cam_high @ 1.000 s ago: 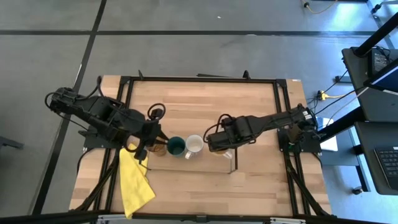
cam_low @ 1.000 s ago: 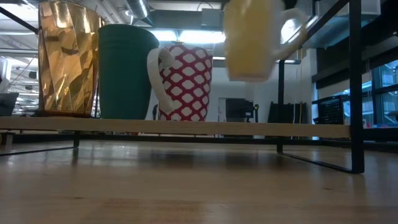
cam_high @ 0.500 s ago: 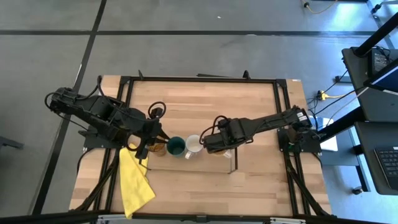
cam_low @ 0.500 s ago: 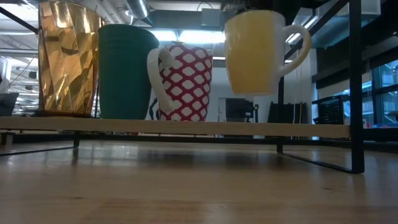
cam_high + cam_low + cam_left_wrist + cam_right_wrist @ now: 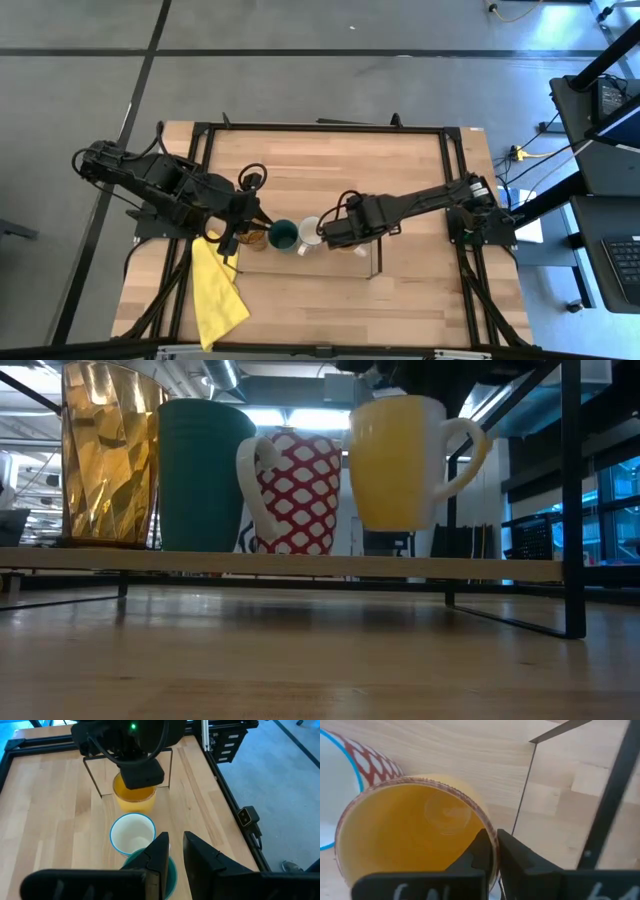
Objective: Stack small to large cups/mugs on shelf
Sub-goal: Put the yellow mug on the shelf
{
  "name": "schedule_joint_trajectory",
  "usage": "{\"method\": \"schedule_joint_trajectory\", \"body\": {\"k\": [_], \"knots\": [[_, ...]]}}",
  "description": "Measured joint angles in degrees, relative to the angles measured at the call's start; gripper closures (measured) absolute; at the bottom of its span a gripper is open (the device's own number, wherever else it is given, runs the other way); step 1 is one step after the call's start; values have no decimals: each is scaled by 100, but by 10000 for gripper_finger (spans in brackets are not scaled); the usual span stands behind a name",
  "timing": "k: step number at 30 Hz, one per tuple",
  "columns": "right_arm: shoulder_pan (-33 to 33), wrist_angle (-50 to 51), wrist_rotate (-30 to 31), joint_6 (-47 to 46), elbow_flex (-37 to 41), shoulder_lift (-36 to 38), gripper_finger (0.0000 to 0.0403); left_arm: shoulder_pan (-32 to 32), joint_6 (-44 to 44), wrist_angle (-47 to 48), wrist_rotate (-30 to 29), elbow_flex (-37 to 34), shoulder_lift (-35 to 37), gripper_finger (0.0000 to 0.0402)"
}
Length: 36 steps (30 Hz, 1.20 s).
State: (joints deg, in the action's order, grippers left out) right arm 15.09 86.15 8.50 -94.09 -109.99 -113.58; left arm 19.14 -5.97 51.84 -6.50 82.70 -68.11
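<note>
Right jaws: we see the right gripper [image 5: 490, 851] clenched on the rim of the orange mug [image 5: 392, 462], one finger inside, one outside.
Orange mug: hanging from those jaws, upright, its base just clear of the shelf [image 5: 300, 565]; its handle points away from the other cups.
White mug: the white handled mug [image 5: 300, 492], with a red lattice pattern, stands on the shelf just beside the right jaws and close to the orange mug.
Green cup: the dark green cup [image 5: 200, 475] sits between the white mug and the amber tumbler [image 5: 108, 455].
Left jaws: we find the left gripper [image 5: 173, 854] above the near rim of the green cup, its fingers parted by a narrow gap and grasping nothing.
Worktop: a yellow cloth [image 5: 216, 290] lies on the worktop [image 5: 330, 165], near the left jaws.
</note>
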Motion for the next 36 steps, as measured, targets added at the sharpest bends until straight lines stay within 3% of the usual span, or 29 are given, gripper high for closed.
{"method": "schedule_joint_trajectory", "body": {"k": [36], "knots": [[4, -84, 10, -312, 460, 4, 363, 0, 8, 312, 173, 0, -1, 350]]}}
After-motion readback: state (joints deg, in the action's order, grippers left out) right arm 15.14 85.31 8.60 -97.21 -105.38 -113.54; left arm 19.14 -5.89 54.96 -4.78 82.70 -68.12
